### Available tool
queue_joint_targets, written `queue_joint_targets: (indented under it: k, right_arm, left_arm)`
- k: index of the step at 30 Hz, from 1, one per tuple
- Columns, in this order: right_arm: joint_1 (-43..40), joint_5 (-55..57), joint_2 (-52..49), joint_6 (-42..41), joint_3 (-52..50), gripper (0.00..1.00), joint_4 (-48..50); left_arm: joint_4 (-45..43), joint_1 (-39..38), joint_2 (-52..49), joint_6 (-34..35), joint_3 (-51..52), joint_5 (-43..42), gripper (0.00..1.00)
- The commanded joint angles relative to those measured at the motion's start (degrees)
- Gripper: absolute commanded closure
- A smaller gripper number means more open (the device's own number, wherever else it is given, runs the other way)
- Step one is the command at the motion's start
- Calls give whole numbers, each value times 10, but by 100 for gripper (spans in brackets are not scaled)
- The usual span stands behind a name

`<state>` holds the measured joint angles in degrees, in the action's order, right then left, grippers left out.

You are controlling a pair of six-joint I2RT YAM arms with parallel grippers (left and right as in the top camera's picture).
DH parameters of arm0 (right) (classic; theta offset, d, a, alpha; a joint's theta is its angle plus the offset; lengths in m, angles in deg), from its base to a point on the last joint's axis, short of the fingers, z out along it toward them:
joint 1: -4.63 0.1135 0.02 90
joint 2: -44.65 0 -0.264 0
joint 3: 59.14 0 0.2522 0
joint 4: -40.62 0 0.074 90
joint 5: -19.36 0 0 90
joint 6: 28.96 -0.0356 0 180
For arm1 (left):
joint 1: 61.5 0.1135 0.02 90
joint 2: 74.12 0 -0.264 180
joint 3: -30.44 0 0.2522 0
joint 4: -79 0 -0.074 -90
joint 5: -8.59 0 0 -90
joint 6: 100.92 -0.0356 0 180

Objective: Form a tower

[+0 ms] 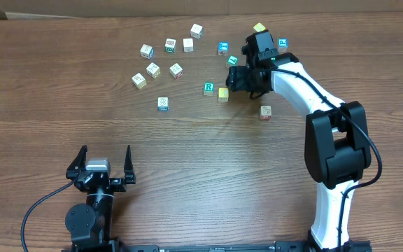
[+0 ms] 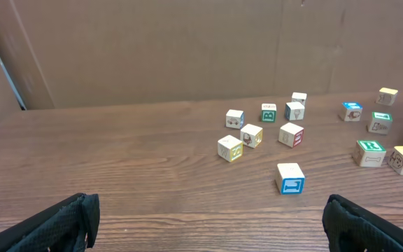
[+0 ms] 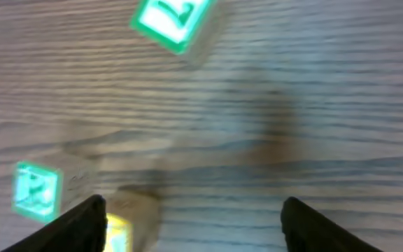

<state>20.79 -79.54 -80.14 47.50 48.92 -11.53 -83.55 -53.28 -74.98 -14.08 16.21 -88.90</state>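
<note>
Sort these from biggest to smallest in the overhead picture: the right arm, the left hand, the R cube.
1. Right arm
2. Left hand
3. R cube
The gaps are clear, though the arm sits nearer the camera, which makes it look bigger.

The brown wood-grain desk (image 1: 187, 154) lies under soft, even light (a dull sheen), backed by a plain brown cardboard wall (image 2: 187, 49).

Overhead looks down at a slant; wrist cameras near table (image 1: 187, 154).
</note>
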Motion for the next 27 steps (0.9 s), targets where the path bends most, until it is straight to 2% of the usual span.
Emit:
queue_joint_targets:
  k: [1,9,11,14,17,22,27]
  right_arm:
    - [16,-52,5,-1,-1,25,2]
    - [47,45,5,1,-1,24,-13]
    - [43,52,5,1,3,20,-10]
    - [20,52,6,1,44,21,-61]
    - [-14,52,6,1,87,17,-165]
    - [-59,52,6,1,88,16,-271]
    - [-69,52,6,6,80,16,-331]
  left_arm:
    - [2,-4,5,6,2,2,0]
    - [2,-4,5,6,2,2,0]
    - [2,-4,5,6,2,2,1]
    - [2,-4,5,6,2,2,0]
    - [2,-4,5,6,2,2,1]
    - [2,-4,5,6,2,2,0]
    - [2,-4,5,6,2,2,1]
